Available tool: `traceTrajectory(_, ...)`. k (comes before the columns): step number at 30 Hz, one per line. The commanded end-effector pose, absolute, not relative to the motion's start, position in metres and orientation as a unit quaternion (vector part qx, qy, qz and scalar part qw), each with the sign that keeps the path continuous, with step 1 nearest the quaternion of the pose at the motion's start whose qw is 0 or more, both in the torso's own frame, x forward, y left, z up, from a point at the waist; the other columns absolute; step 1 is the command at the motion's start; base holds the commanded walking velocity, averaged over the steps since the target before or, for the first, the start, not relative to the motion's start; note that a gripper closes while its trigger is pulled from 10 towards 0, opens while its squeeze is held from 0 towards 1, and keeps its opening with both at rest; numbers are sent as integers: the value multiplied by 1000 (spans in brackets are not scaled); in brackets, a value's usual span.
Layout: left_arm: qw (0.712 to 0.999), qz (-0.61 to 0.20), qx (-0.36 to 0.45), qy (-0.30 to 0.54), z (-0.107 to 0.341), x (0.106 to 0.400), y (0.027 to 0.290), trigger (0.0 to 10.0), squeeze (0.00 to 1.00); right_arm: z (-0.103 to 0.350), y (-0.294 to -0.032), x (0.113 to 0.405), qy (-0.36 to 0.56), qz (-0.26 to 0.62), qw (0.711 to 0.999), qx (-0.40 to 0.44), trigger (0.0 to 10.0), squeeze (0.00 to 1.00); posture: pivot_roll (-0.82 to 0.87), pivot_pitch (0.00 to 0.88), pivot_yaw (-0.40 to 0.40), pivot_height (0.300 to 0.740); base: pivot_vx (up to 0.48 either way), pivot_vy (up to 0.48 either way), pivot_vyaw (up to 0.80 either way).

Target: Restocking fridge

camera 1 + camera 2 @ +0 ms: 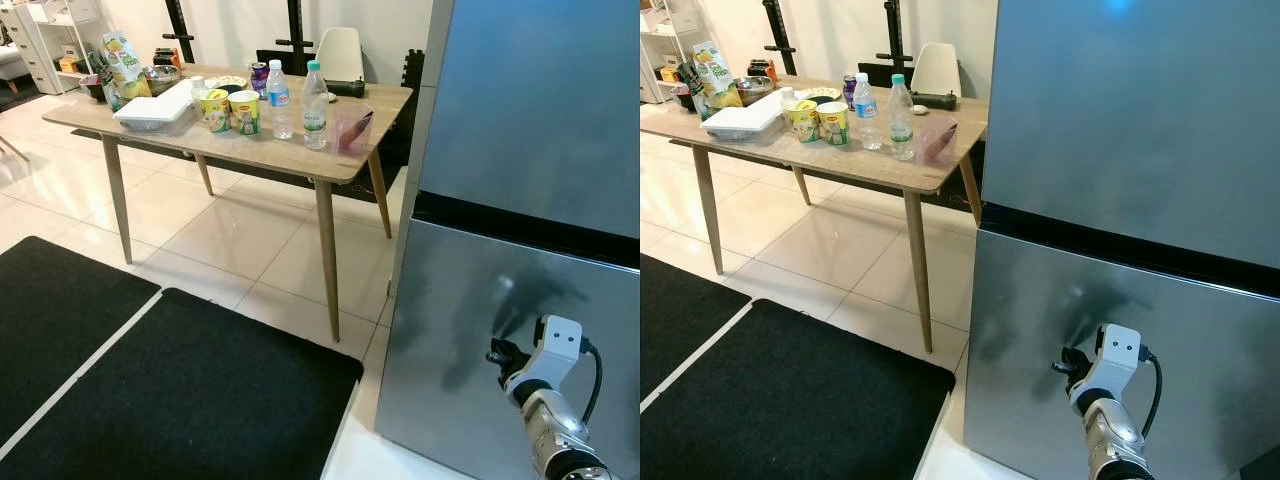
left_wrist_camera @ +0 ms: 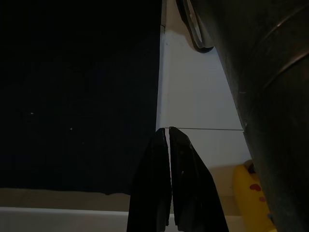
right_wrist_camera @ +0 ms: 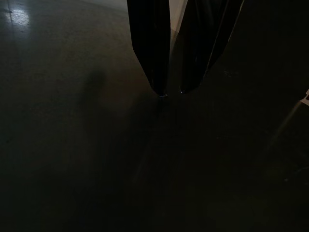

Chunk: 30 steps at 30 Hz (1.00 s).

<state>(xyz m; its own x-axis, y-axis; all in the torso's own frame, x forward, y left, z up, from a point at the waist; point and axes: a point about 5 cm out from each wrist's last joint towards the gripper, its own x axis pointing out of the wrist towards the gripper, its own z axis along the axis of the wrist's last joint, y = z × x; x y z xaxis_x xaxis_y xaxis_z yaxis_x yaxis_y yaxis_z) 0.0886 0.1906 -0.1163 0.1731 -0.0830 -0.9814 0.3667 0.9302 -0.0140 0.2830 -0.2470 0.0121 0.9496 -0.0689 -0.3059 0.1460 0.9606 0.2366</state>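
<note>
Upright, the fridge faces the robot — right hand nearly together at its lower door — left hand together.

My left claw points down at the floor, its two black fingers pressed together with only a hairline gap between them. Beyond the tips I see pale floor tiles with a grout line crossing, and a black mat beside them. A dark curved body fills one side, and a yellow object sits near its base.
</note>
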Motion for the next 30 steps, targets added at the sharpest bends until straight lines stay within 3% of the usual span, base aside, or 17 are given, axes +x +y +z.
traceTrajectory(1, 767, -152, 109, 613, -115, 96, 186, 10000, 0, 19, -246, 289, 126, -59, 980, 141, 10000, 0, -86, 0, 2, 740, 0, 0, 0)
traceTrajectory(19, 768, -152, 106, 613, -115, 96, 184, 10000, 0, 34, -236, 307, 97, -44, 981, 165, 10000, 0, -71, 0, 0, 740, 0, 0, 0)
traceTrajectory(22, 768, -151, 105, 613, -115, 96, 184, 10000, 0, 17, -233, 295, 154, -36, 978, 138, 10000, 0, -72, 0, -1, 740, 0, 0, 0)
traceTrajectory(27, 768, -153, 105, 613, -116, 96, 183, 10000, 0, -34, -229, 243, 292, -32, 952, 92, 10000, 0, -72, 0, -3, 740, 0, 0, 0)
traceTrajectory(30, 768, -153, 105, 613, -116, 96, 183, 10000, 0, -39, -230, 237, 305, -34, 948, 89, 10000, 0, -72, 0, -3, 740, 0, 0, 0)
